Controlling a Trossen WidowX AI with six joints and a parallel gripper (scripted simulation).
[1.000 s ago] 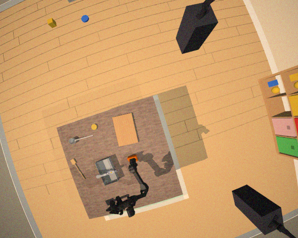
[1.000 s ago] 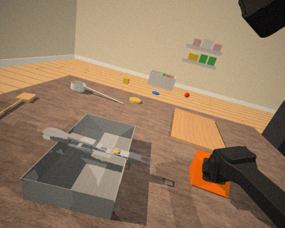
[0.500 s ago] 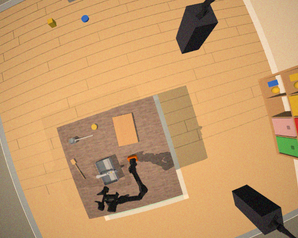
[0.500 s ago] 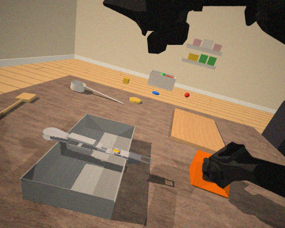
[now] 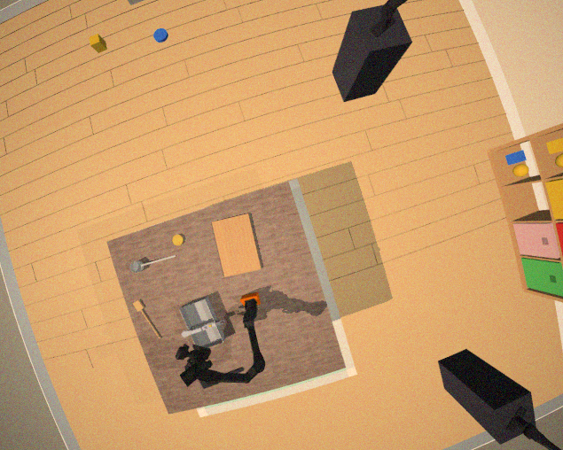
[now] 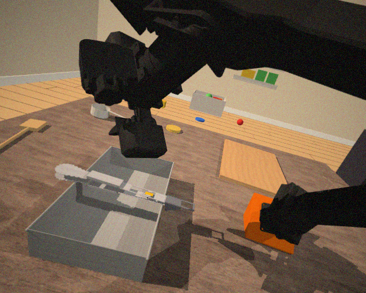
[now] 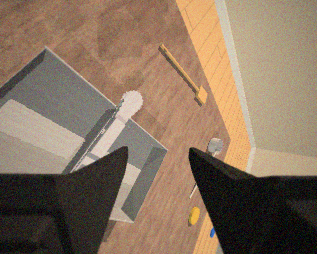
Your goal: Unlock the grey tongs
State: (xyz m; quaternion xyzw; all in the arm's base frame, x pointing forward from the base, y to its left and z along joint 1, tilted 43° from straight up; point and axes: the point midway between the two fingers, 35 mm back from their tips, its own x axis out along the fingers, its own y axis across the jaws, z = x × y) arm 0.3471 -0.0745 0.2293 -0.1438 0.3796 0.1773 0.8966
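The grey tongs (image 5: 194, 332) (image 6: 104, 178) (image 7: 131, 104) lie across the roasting tin (image 6: 82, 258) (image 7: 49, 82), arms together. Their scalloped end juts past one long side, and a small yellow piece shows toward the other end. The wooden board (image 5: 237, 246) (image 6: 252, 164) lies flat with nothing on it. My gripper (image 7: 158, 151) is partly open and empty. It hangs above the table by the tin, not touching the tongs. In the wrist view the tongs are left of the gap, and the left finger hides their far part.
A wooden mallet (image 5: 138, 306) (image 6: 33, 124) (image 7: 201, 95), a grey long-handled cup (image 5: 136, 265) (image 6: 100, 111) (image 7: 215, 145) and a yellow disc (image 5: 177, 239) (image 6: 173, 128) (image 7: 194, 215) lie around the tin. The arm's orange base (image 5: 250, 298) (image 6: 253, 210) stands beside tin and board.
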